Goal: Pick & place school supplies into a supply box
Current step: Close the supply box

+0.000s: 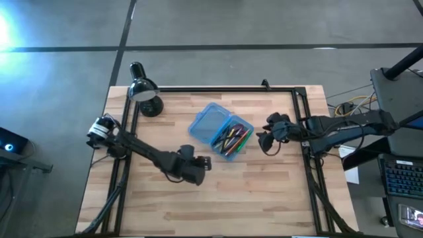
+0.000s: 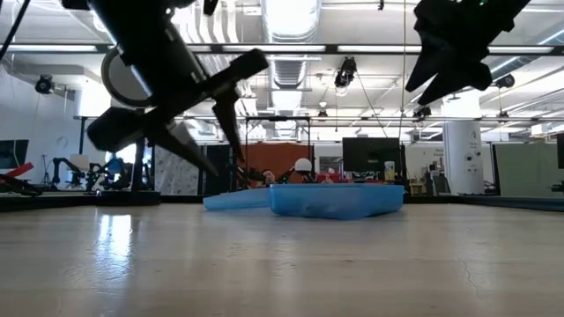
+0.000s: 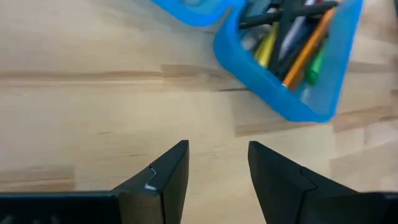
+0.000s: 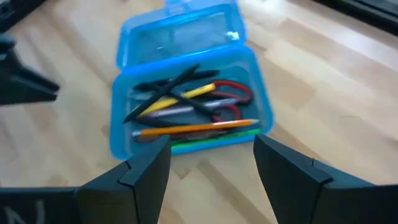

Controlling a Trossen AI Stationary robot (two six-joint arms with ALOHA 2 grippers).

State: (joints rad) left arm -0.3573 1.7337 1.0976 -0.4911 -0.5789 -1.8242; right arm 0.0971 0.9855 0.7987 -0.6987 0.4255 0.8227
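The supply box (image 1: 221, 131) sits mid-table, lid flat open, holding pens, an orange pencil (image 4: 196, 129) and red scissors (image 4: 231, 99). My left gripper (image 1: 201, 170) and right gripper (image 1: 266, 141) hover either side, fingers apart, empty, bare wood between.

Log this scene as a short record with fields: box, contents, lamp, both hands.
supply box: blue, on the wooden table, lid open and laid flat
contents: pens and pencils and red-handled scissors, all inside the box
desk lamp: black, at a table corner
left hand: open, empty, above the table near the box
right hand: open, empty, above the table beside the box
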